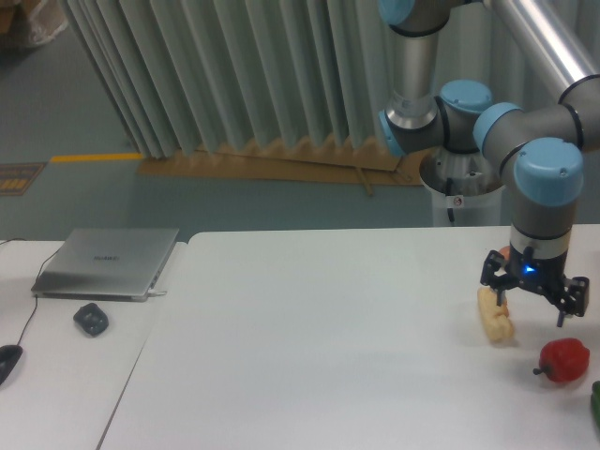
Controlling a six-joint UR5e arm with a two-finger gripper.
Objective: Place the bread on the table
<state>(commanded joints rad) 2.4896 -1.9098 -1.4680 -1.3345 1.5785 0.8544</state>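
Note:
The bread [496, 319], a pale yellow lumpy roll, lies on the white table [319, 347] near its right side. My gripper [532, 298] hangs well above the table, to the right of the bread. It is open with nothing between its fingers. Its left finger [491, 274] lines up with the bread's far end in the picture; whether they touch cannot be told.
A red pepper [564, 360] sits right of the bread, below the gripper. A dark green item [596, 401] shows at the right edge. On the left desk are a closed laptop [108, 262], a small dark object [91, 320] and a black mouse [7, 361].

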